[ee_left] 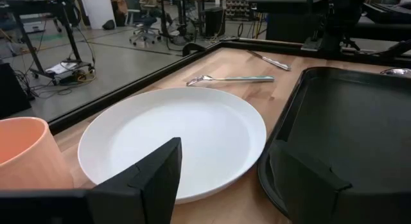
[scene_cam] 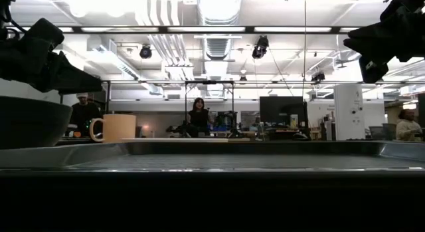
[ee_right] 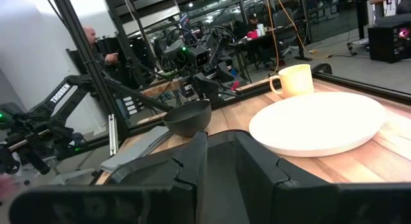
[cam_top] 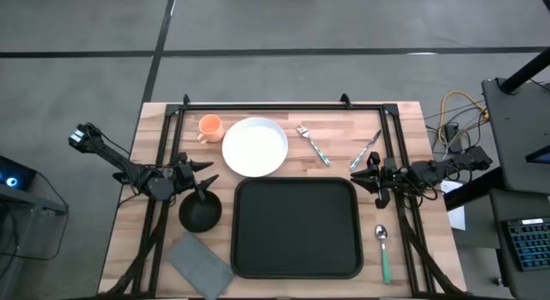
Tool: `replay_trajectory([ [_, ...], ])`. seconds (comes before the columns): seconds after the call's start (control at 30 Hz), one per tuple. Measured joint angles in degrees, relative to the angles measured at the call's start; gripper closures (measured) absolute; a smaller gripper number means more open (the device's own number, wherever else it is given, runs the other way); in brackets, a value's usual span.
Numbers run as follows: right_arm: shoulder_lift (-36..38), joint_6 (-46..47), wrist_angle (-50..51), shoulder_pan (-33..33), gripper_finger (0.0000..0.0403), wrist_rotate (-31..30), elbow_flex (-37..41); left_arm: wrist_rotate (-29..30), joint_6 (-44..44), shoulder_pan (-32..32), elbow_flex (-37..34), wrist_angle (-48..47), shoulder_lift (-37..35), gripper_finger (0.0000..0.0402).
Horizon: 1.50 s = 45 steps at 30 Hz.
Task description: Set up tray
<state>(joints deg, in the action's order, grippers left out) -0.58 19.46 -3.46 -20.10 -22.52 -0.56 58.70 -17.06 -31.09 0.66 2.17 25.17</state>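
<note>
The black tray lies flat at the table's near middle, with nothing on it. Just beyond it rest a white plate and an orange cup. My left gripper hovers at the tray's far left corner, above a black bowl. It points toward the plate and its fingers are about half open. My right gripper hangs at the tray's far right corner, pointing left across the table. Its fingers are a narrow gap apart and nothing is between them.
A fork and a knife lie right of the plate. A green-handled spoon lies right of the tray. A grey folded cloth sits at the near left. A black frame rims the table. People are in the room beyond.
</note>
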Motion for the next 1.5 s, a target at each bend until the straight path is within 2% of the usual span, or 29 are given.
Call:
replay_trajectory([
  [0.6,0.0,-0.6,-1.4,0.0,0.0335,-0.2,0.0,-0.1,-0.3,0.0,0.0,0.2,0.0,0.0185],
  [0.77,0.0,-6.2,-1.1,0.0,0.0334,-4.7,0.0,0.0,-1.5,0.0,0.0,0.4,0.0,0.0185],
  [0.93,-0.4,-6.6,-0.4,0.0,0.0315,-5.6,0.0,-0.6,-3.5,0.0,2.0,-1.9,0.1,0.0185],
  [1.07,-1.4,-6.6,-0.4,0.0,0.0291,-6.1,0.0,-0.8,-5.2,1.0,9.6,-14.5,1.7,0.0185],
  [1.23,-3.1,-6.2,-0.3,0.0,0.0269,-6.1,0.0,-1.1,-15.3,5.9,24.8,-37.3,6.5,0.0185],
  [1.37,-4.9,-6.0,-0.3,0.0,0.0262,-6.1,0.0,-3.8,-20.1,13.2,36.0,-52.3,12.2,0.0185],
  [1.5,-6.5,-6.4,-0.3,0.0,0.0264,-6.1,0.0,-9.3,-18.6,24.0,44.2,-58.4,17.9,0.0185],
])
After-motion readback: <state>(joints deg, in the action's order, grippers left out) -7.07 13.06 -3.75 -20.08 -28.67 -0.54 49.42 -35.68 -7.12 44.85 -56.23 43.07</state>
